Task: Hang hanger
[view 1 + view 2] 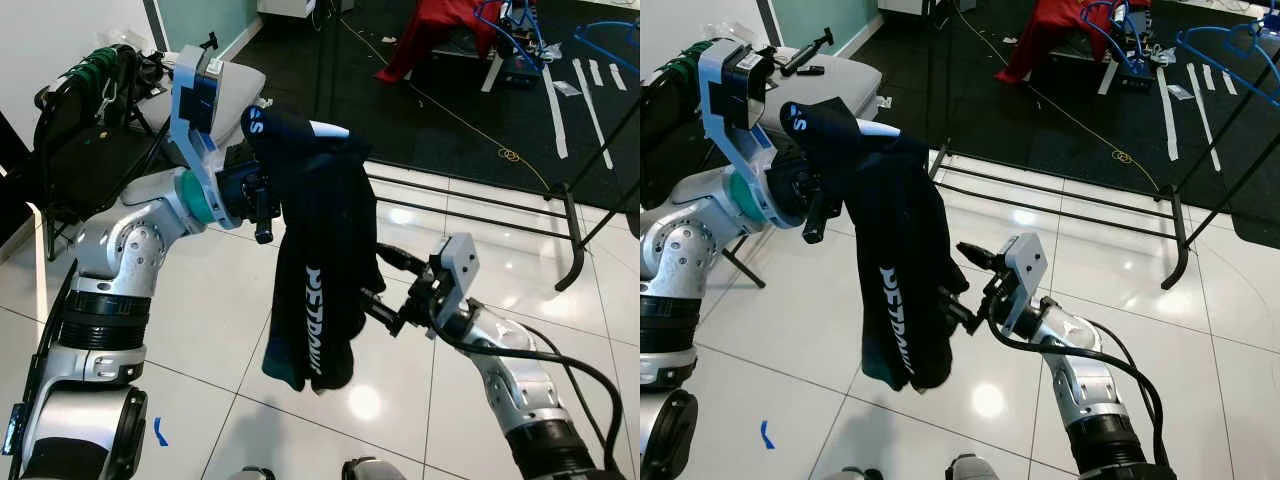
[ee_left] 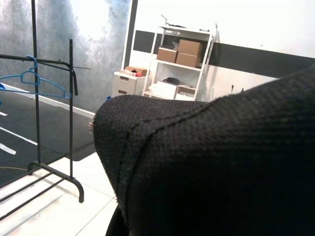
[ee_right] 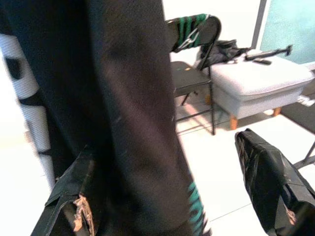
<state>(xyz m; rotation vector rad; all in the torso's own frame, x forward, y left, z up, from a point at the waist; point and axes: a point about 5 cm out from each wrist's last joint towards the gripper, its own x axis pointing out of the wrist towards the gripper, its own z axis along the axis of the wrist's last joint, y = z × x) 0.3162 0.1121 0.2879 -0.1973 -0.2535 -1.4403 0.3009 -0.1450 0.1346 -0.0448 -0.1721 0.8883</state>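
Dangling soft and limp from the left gripper (image 1: 262, 205), pinched at its top, the black garment (image 1: 320, 270) hangs mid-air before the rack (image 1: 560, 215), while the right gripper (image 1: 385, 285), fingers spread, brackets its mid-fold — best held high, since loose cloth slides.

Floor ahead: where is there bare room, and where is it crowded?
Bare white tile lies under the hanging dark garment, and between it and the rack's base bars. Crowded: chair and ottoman on the left, red cloth on the black mat beyond.
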